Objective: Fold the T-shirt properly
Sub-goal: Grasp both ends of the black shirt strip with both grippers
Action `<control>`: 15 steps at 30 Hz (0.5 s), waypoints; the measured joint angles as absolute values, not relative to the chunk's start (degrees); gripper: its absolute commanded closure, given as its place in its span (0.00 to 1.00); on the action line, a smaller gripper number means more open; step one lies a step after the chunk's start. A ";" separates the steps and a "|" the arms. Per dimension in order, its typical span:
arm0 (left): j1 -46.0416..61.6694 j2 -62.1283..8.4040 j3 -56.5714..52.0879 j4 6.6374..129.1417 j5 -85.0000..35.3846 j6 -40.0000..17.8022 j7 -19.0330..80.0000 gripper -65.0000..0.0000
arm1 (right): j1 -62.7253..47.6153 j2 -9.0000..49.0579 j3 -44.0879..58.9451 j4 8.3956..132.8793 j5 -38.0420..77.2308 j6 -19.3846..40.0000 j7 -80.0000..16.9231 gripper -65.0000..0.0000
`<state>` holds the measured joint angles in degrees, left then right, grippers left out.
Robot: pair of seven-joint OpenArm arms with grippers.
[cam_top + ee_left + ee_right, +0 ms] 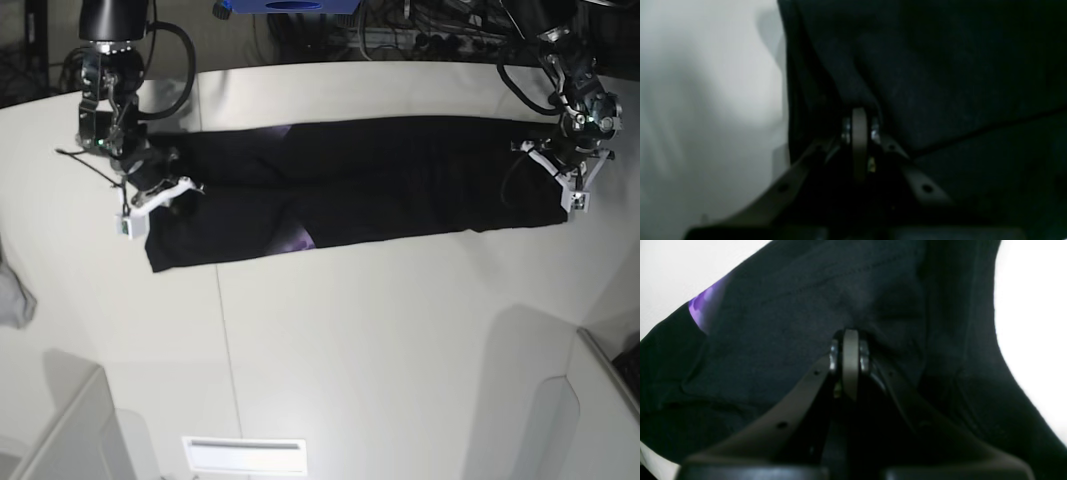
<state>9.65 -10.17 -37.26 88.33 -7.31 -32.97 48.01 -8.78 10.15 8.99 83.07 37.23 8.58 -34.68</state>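
Nearest you in the base view lies bare white table (pixel 350 330), with a small grey cloth (pixel 14 295) at its left edge. Beyond that, the T-shirt (pixel 400 190) stretches as a long black band across the table, folded lengthwise, with a sliver of purple print (pixel 303 238) peeking out near its lower edge toward the middle. At the band's left end you have the right gripper (pixel 160 190) down on the cloth, and at the far right end the left gripper (pixel 565 165) sits on the other end. From the right wrist camera, the right gripper (pixel 850 340) has its fingers drawn together with black fabric bunched and puckered right at the tips, so it is pinching the T-shirt (pixel 790 323); a patch of the purple print (pixel 701 308) shows at the upper left there. From the left wrist camera, dim and blurred, the left gripper (pixel 860 121) likewise has its fingers closed together with a fold of the T-shirt (pixel 940 83) gathered at the tips, the white table (pixel 706 100) showing to the left.
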 measured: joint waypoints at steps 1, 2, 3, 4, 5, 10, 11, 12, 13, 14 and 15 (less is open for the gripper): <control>9.37 -10.15 -37.23 88.33 -7.33 -32.99 48.10 1.00 | -8.78 10.20 8.99 83.07 37.21 8.56 -34.65 1.00; 9.17 -10.15 -37.23 88.33 -7.31 -32.99 48.29 1.00 | -8.84 10.15 8.99 83.09 37.23 8.56 -34.52 1.00; 9.06 -10.15 -37.23 88.42 -7.31 -32.99 48.49 1.00 | -8.84 10.11 8.99 83.35 37.21 8.54 -34.54 1.00; 9.08 -10.15 -37.26 88.62 -7.33 -32.99 48.64 1.00 | -8.99 10.09 8.99 84.03 36.99 8.19 -34.74 1.00; 9.13 -10.07 -37.30 88.92 -7.29 -32.99 48.71 1.00 | -9.34 10.00 8.99 85.10 36.58 7.84 -35.16 1.00; 9.74 -10.41 -37.30 91.57 -6.92 -33.01 49.78 1.00 | -12.47 9.78 8.99 92.95 34.41 6.46 -38.22 1.00; 9.74 -10.35 -37.93 92.38 -7.07 -33.04 50.00 1.00 | -12.47 9.74 8.88 94.85 34.39 6.46 -38.13 1.00; 9.72 -10.22 -39.05 93.45 -7.44 -33.21 50.02 1.00 | -12.43 9.76 8.75 96.88 34.54 6.50 -37.82 1.00; 9.67 -10.17 -40.40 94.59 -7.73 -33.21 51.00 1.00 | -12.40 9.76 8.71 98.76 35.07 6.63 -37.47 1.00; 9.34 -10.28 -41.69 95.77 -7.51 -33.19 53.17 1.00 | -12.40 9.76 8.67 100.40 35.31 6.87 -37.54 1.00; 8.80 -10.35 -43.05 96.90 -7.29 -33.19 55.16 1.00 | -12.43 9.76 8.60 101.73 35.16 6.83 -37.65 1.00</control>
